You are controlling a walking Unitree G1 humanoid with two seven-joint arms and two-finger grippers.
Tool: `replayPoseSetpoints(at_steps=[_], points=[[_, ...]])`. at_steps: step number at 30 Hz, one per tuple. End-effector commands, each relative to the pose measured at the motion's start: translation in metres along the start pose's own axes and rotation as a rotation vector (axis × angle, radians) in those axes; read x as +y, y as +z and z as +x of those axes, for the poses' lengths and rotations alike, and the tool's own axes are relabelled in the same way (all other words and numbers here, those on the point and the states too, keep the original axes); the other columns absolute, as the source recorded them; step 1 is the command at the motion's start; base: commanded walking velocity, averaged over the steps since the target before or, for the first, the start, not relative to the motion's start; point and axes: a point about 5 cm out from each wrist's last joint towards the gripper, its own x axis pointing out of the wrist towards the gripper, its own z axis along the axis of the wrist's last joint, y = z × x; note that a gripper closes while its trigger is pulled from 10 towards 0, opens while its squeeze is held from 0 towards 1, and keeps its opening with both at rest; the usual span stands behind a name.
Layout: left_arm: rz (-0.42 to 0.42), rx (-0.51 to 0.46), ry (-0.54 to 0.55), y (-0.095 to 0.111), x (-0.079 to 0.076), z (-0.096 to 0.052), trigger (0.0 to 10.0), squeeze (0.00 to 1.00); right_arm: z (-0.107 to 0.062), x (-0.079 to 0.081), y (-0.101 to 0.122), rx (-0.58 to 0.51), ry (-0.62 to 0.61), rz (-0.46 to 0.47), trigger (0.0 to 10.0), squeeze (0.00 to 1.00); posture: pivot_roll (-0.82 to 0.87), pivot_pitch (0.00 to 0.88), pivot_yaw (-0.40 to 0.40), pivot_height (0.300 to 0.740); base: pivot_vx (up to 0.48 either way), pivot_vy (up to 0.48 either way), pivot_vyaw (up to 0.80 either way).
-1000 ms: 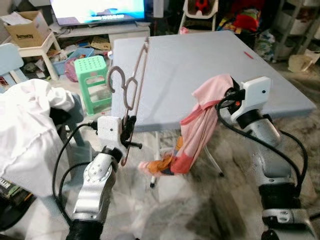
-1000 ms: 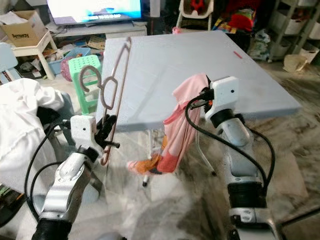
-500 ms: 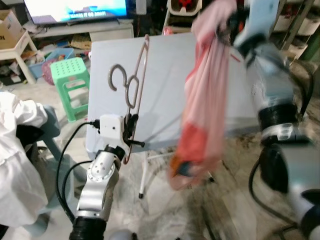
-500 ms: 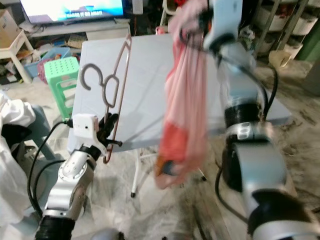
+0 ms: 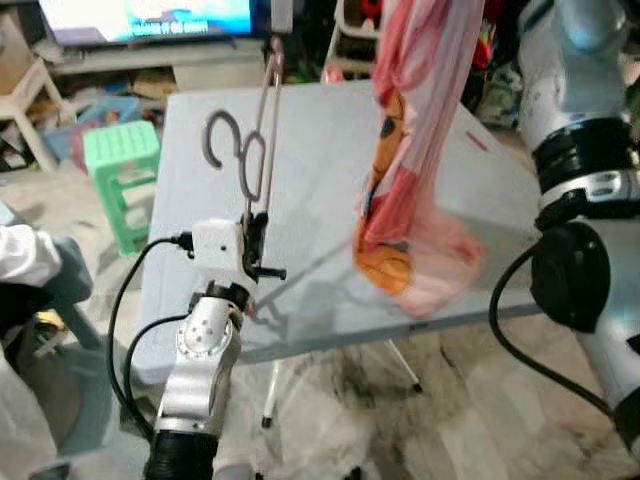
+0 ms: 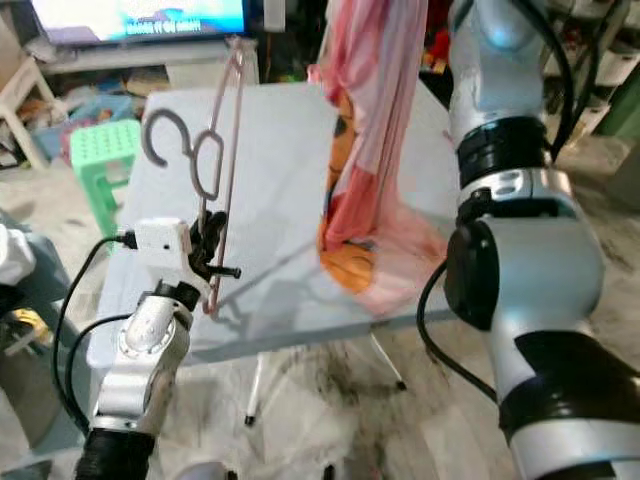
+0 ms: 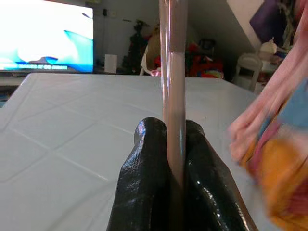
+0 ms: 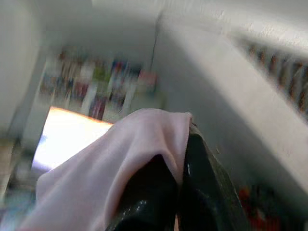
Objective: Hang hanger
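Left eye view: the right gripper (image 8: 180,192), clenched on the dress (image 5: 415,150), has swung it high; left gripper (image 7: 175,159) still clamps the hanger (image 5: 255,150), ready for threading.

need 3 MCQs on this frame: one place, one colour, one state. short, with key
1. Where is the garment's lower end?
A. in the air above the grey table
B. on the floor
C. on the stool

2. What colour is the stool?
A. red
B. green
C. black

3. What is the left pincer doing?
A. hanging open
B. clamping the hanger
C. gripping the table edge

Key: 1 A, the cloth hangs above the tabletop; 2 B, mint green beside the table; 3 B, both fingers press the hanger's bar in the left wrist view.
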Motion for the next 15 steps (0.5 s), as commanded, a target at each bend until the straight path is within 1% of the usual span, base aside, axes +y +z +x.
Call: replayPoseSetpoints(at_steps=[1, 2, 3, 4, 5, 6, 7, 8, 10, 12, 13, 14, 15], points=[[0.009, 0.089, 0.013, -0.017, 0.004, -0.006, 10.0, 0.0, -0.017, 0.019, -0.044, 0.208, 0.113, -0.034, 10.0, 0.0, 0.03, 0.0, -0.048, 0.74, 0.0, 0.0, 0.0], [0.011, 0.088, 0.013, -0.017, 0.004, -0.005, 10.0, 0.0, -0.028, 0.026, -0.064, 0.316, 0.168, -0.046, 10.0, 0.0, 0.02, 0.0, -0.045, 0.74, 0.0, 0.0, 0.0], [0.012, 0.088, 0.013, -0.017, 0.004, -0.005, 10.0, 0.0, -0.036, 0.03, -0.078, 0.391, 0.206, -0.052, 10.0, 0.0, 0.02, 0.0, -0.045, 0.74, 0.0, 0.0, 0.0], [0.015, 0.087, 0.011, -0.017, 0.003, -0.004, 10.0, 0.0, -0.062, 0.041, -0.109, 0.568, 0.335, -0.113, 10.0, 0.0, 0.02, 0.0, -0.04, 0.74, 0.0, 0.0, 0.0], [0.015, 0.087, 0.011, -0.017, 0.003, -0.004, 10.0, 0.0, -0.062, 0.041, -0.109, 0.568, 0.335, -0.113, 10.0, 0.0, 0.02, 0.0, -0.04, 0.74, 0.0, 0.0, 0.0], [0.02, 0.084, 0.01, -0.017, 0.002, -0.003, 10.0, 0.0, -0.092, 0.046, -0.134, 0.7, 0.46, -0.149, 10.0, 0.0, 0.02, 0.0, -0.038, 0.74, 0.0, 0.0, 0.0], [0.023, 0.083, 0.008, -0.017, 0.001, -0.002, 10.0, 0.0, -0.104, 0.047, -0.143, 0.739, 0.495, -0.149, 10.0, 0.72, 0.02, 0.0, -0.035, 0.74, 0.0, 0.0, 0.0], [0.025, 0.082, 0.006, -0.017, 0.001, -0.002, 10.0, 0.0, -0.115, 0.046, -0.149, 0.764, 0.516, -0.125, 10.0, 1.0, 0.02, 0.0, -0.034, 0.74, 0.0, 0.0, 0.0], [0.028, 0.083, 0.002, -0.017, 0.0, -0.002, 10.0, 0.0, -0.123, 0.044, -0.151, 0.777, 0.536, -0.093, 10.0, 1.0, 0.02, 0.0, -0.03, 0.74, 0.0, 0.0, 0.0], [0.029, 0.084, -0.002, -0.017, 0.0, -0.002, 10.0, 0.0, -0.129, 0.039, -0.152, 0.78, 0.558, -0.101, 10.0, 1.0, 0.02, 0.0, -0.03, 0.74, 0.0, 0.0, 0.0], [0.03, 0.086, -0.005, -0.017, -0.001, -0.002, 10.0, 0.0, -0.131, 0.035, -0.152, 0.78, 0.568, -0.122, 10.0, 1.0, 0.02, 0.0, -0.024, 0.74, 0.0, 0.0, 0.0], [0.032, 0.09, -0.015, -0.018, -0.001, -0.002, 10.0, 0.0, -0.136, 0.026, -0.15, 0.776, 0.608, -0.183, 10.0, 1.0, 0.02, 0.0, -0.018, 0.74, 0.0, 0.0, 0.0], [0.032, 0.09, -0.015, -0.018, -0.001, -0.002, 10.0, 0.0, -0.136, 0.026, -0.15, 0.776, 0.608, -0.183, 10.0, 1.0, 0.02, 0.0, -0.018, 0.74, 0.0, 0.0, 0.0]])
